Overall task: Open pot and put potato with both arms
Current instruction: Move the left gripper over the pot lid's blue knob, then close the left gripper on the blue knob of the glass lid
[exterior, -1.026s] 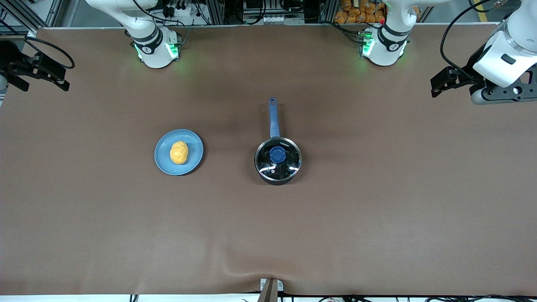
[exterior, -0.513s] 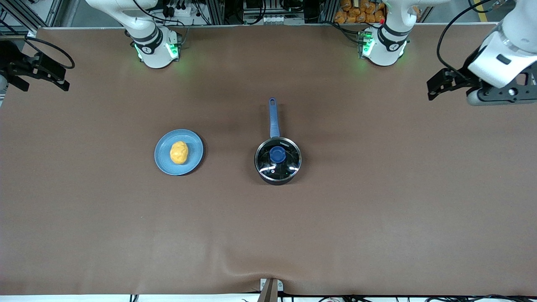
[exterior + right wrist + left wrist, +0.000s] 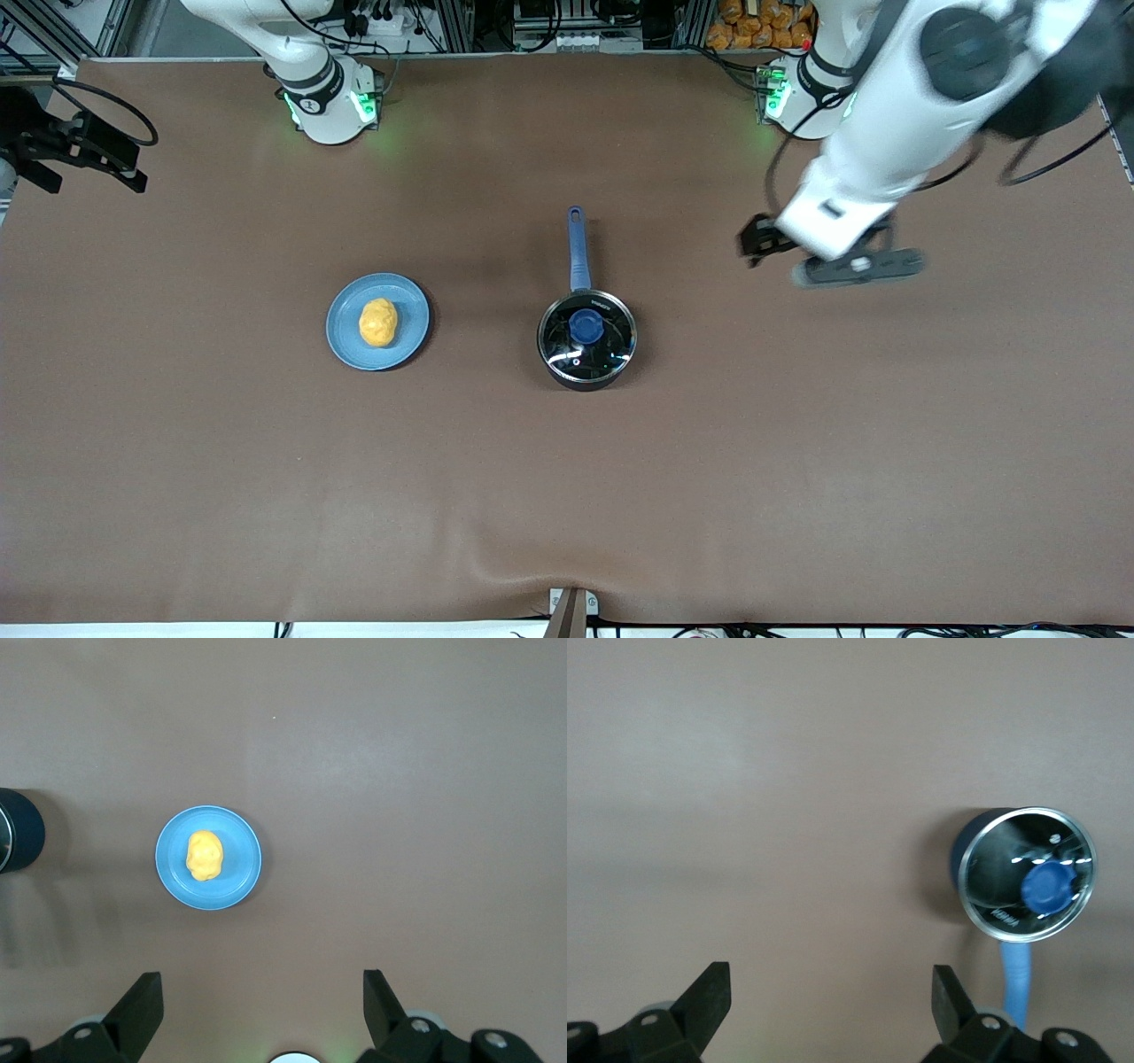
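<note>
The black pot stands mid-table with its glass lid on and its blue handle pointing toward the robots' bases. The blue knob tops the lid. The yellow potato lies on a light-blue plate beside the pot, toward the right arm's end. My left gripper hangs open and empty over bare table, toward the left arm's end from the pot. The left wrist view shows its gripper and the pot. My right gripper waits open at the table's end; its wrist view shows its gripper and the potato.
The brown table cover has a small wrinkle at its front edge near a metal bracket. The arm bases glow green along the edge farthest from the front camera.
My left arm has swung in from the table's end toward the pot, most of it in the last half second. The right arm, pot, lid and potato have not moved.
</note>
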